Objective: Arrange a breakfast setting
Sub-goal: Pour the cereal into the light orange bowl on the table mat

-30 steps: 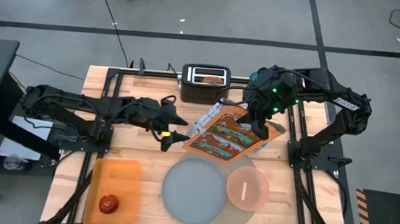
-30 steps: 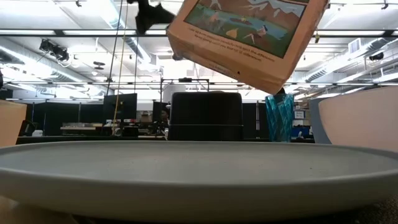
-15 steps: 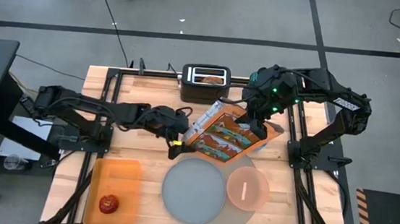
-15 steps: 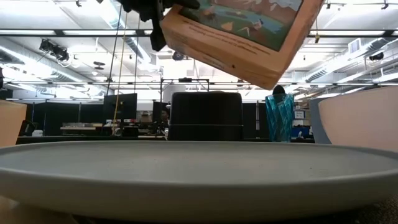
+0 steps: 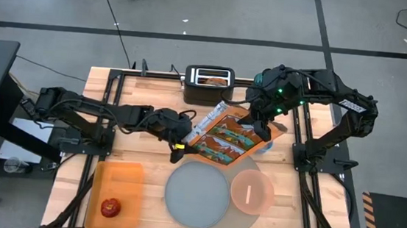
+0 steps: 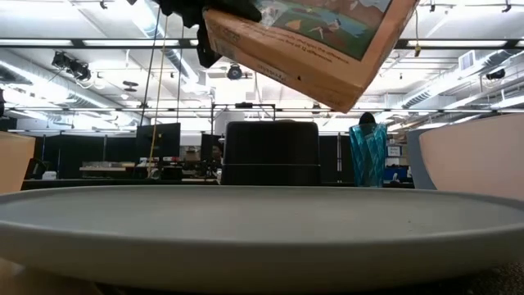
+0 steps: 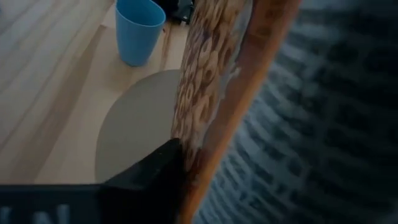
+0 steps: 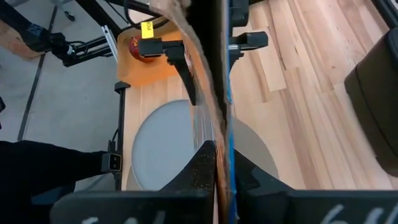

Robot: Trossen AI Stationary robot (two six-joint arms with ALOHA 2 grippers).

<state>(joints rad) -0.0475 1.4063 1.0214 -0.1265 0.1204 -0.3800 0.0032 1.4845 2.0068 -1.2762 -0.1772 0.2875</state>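
A cereal box (image 5: 223, 138) hangs tilted above the table's middle, held at both ends. My right gripper (image 5: 261, 126) is shut on its far right end, my left gripper (image 5: 184, 138) on its left end. Below lie the round grey mat (image 5: 237, 224), the grey-blue plate (image 5: 196, 194) and the pink bowl (image 5: 252, 191). The blue cup (image 7: 140, 28) stands on the table beyond the mat. The red apple (image 5: 110, 208) sits in an orange tray (image 5: 120, 177). The tan bagel (image 5: 212, 77) sticks out of the toaster's slot. My left gripper has the box's left end between its fingers. One finger (image 7: 152, 177) lies against the printed front face (image 7: 199, 124); the box hides the other in its wrist view. The fingers come nearly level from the table's left. The box is clear of the table. My right gripper pinches a thin cardboard edge (image 8: 217, 134) at the box's far right end between its two fingers (image 8: 202, 168). It comes slanting down from the far right. The box hangs tilted below and ahead of the fingers, above the plate and mat.
A black toaster (image 5: 210, 85) stands at the table's far edge, behind the box. The orange tray lies at the near left. Bare wood lies between the tray and the left arm, and along the right side.
My left gripper has gone down and toward the table's right, up to the box's left end, and now has that end between its fingers. The box, still in my right gripper, has shifted slightly left and risen a little.
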